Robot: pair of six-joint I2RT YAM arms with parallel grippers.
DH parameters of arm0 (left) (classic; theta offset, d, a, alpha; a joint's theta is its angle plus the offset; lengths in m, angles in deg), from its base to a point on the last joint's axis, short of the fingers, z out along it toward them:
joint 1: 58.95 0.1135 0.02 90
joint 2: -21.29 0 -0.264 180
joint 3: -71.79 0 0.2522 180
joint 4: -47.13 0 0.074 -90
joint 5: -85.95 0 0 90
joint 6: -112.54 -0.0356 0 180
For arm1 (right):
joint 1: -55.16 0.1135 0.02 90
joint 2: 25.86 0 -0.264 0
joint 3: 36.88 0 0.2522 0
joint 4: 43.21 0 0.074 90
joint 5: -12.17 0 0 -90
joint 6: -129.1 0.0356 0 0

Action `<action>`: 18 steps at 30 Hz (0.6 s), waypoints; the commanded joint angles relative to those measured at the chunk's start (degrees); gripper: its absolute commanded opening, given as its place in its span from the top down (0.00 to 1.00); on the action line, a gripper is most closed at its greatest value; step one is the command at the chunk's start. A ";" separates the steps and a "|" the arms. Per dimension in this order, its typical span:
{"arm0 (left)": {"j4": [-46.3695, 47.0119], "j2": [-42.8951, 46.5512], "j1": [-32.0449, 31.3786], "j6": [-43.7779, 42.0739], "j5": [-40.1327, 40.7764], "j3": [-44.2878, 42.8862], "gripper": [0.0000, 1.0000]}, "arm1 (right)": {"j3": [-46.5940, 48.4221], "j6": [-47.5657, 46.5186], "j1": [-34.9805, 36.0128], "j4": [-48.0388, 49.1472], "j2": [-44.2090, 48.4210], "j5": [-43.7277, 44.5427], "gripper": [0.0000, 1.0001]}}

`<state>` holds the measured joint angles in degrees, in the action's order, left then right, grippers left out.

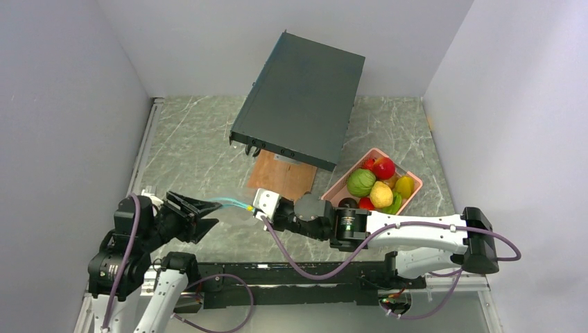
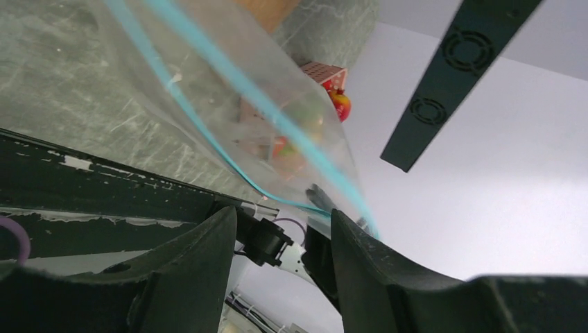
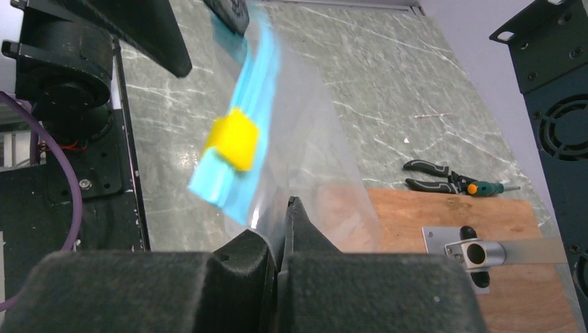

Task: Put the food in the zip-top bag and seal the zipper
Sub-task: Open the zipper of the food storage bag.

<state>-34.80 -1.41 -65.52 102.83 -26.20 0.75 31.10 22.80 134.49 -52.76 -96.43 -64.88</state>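
the zip-top bag (image 3: 319, 139) is pinched by the closed right fingers (image 3: 243, 270); the left fingers (image 2: 201, 257) are seen apart at its zipper (image 3: 258, 80).

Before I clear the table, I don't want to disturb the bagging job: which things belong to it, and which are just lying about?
Belongs to the job: zip-top bag, pinched in the right gripper; its teal zipper; the food in the pink tray.
Just lying about: dark rack case; wooden board with metal bracket; pliers; small screwdriver.
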 commanded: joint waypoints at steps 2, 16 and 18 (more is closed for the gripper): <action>2.39 0.15 0.06 12.09 -0.86 3.10 0.44 | 0.45 1.04 0.29 3.81 -0.07 -0.50 1.00; 4.70 2.99 0.06 13.84 0.56 7.37 0.30 | 0.87 1.78 1.55 4.23 -1.38 -1.11 1.00; 3.25 4.31 0.06 13.44 3.24 5.54 0.18 | 0.73 2.17 1.61 4.58 -1.63 -1.48 1.00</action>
<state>-31.25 0.84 -65.52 104.58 -25.90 8.42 31.08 23.98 135.49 -51.64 -97.41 -65.47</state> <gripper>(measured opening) 0.738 0.007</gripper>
